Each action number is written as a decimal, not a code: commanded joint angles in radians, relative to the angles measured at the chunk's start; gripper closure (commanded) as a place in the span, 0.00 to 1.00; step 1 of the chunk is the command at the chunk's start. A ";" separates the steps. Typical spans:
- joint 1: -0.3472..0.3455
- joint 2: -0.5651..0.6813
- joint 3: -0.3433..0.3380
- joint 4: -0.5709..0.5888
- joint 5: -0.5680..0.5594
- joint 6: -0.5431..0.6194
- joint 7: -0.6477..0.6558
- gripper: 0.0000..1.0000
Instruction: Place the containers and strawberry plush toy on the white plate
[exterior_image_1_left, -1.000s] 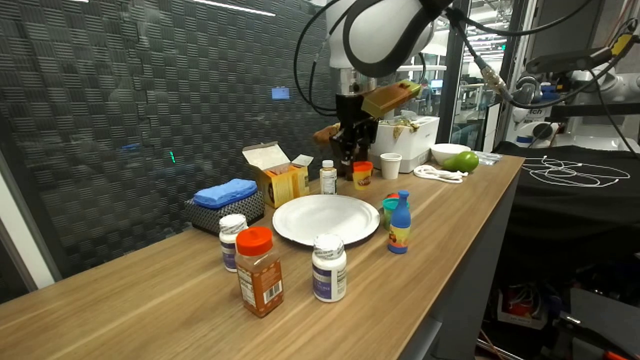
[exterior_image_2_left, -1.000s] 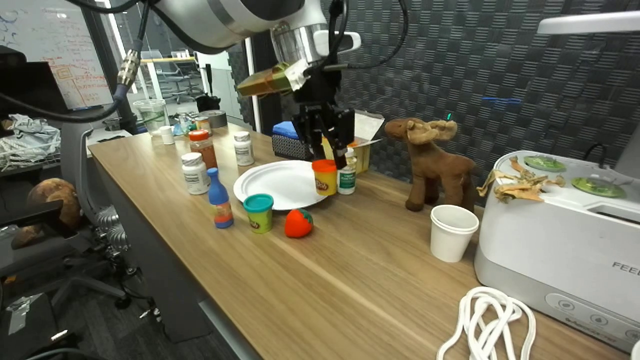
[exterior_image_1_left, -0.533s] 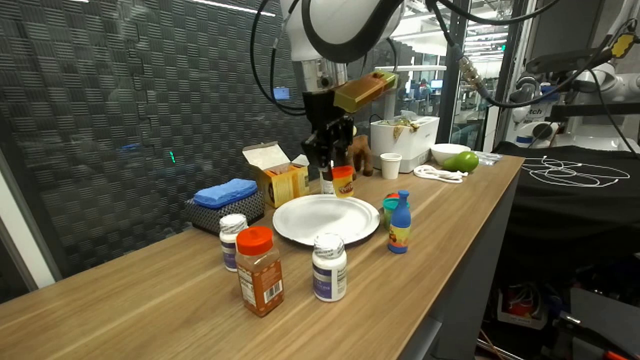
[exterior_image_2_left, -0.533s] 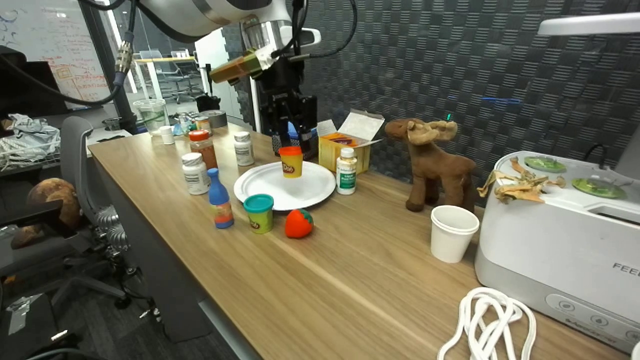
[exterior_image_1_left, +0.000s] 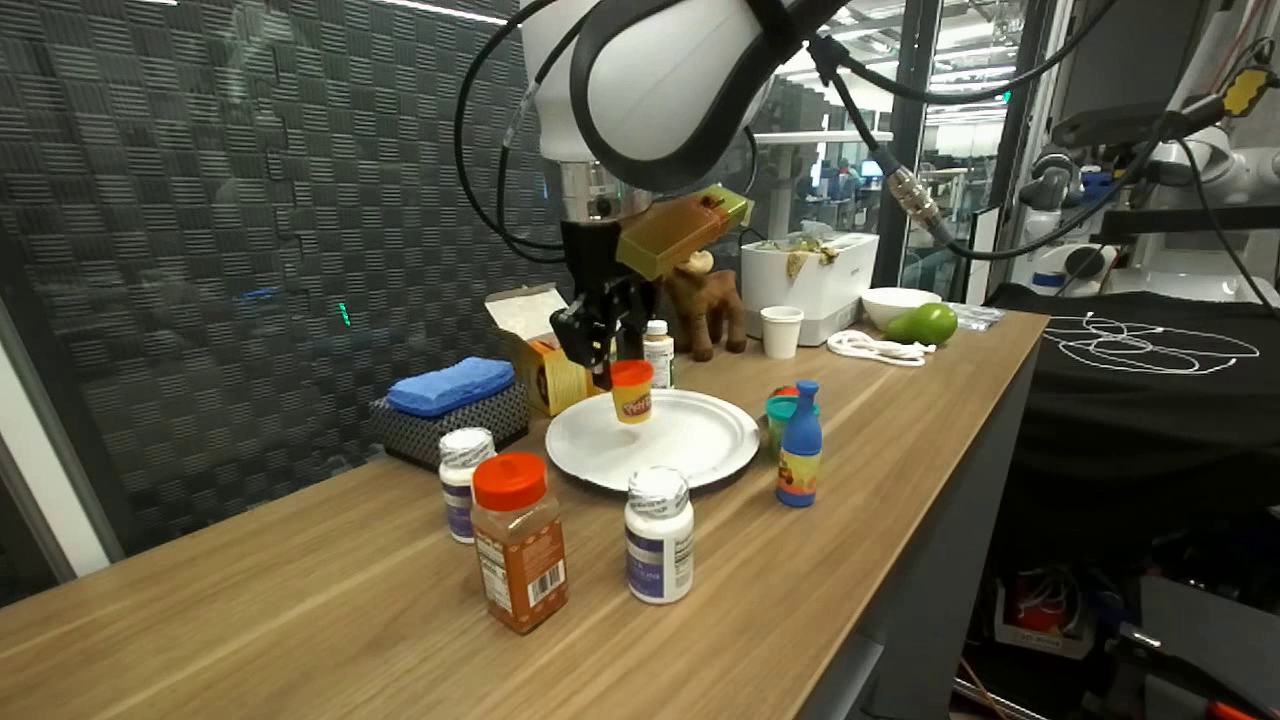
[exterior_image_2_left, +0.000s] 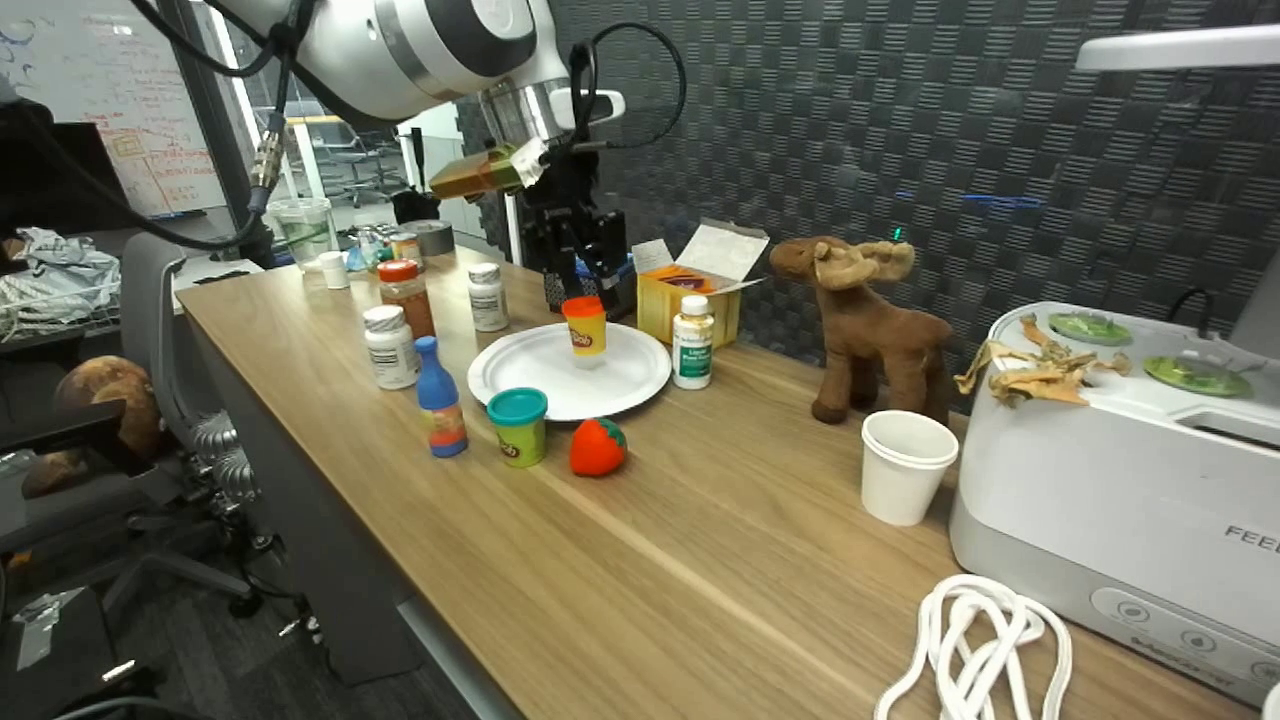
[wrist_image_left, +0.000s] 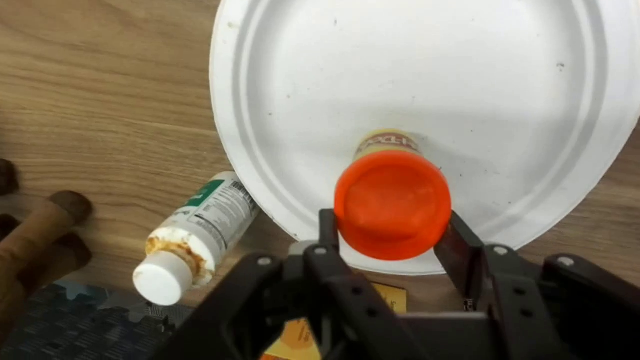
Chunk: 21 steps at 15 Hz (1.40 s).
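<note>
The yellow container with an orange lid (exterior_image_1_left: 632, 400) is held upright low over the white plate (exterior_image_1_left: 695, 450). In the wrist view, my gripper (wrist_image_left: 390, 217) has a finger against each side of the orange lid (wrist_image_left: 392, 200). The plate (wrist_image_left: 410, 65) fills much of that view; whether the container's base touches it I cannot tell. In an exterior view, a green container with a teal lid (exterior_image_2_left: 518, 428) and the red strawberry toy (exterior_image_2_left: 598, 447) stand on the table beside the plate's rim. The strawberry is mostly hidden behind the teal-lidded container (exterior_image_1_left: 780, 425) in an exterior view.
A white bottle with a green label (exterior_image_2_left: 692, 345) stands against the plate's rim, near an open yellow box (exterior_image_2_left: 690, 300). A blue bottle (exterior_image_1_left: 800, 450), white pill bottles (exterior_image_1_left: 658, 540) and a spice jar (exterior_image_1_left: 520, 545) surround the plate. A moose toy (exterior_image_2_left: 880, 330) stands behind.
My gripper has carried the orange-lidded container sideways, from near the white bottle to over the plate, and then lowered it. The other objects have not moved.
</note>
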 joint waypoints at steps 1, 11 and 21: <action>0.012 0.034 -0.013 0.056 0.010 0.035 0.025 0.73; 0.013 0.079 0.004 0.082 0.120 0.064 0.017 0.73; 0.033 0.066 -0.016 0.080 0.093 0.052 0.036 0.08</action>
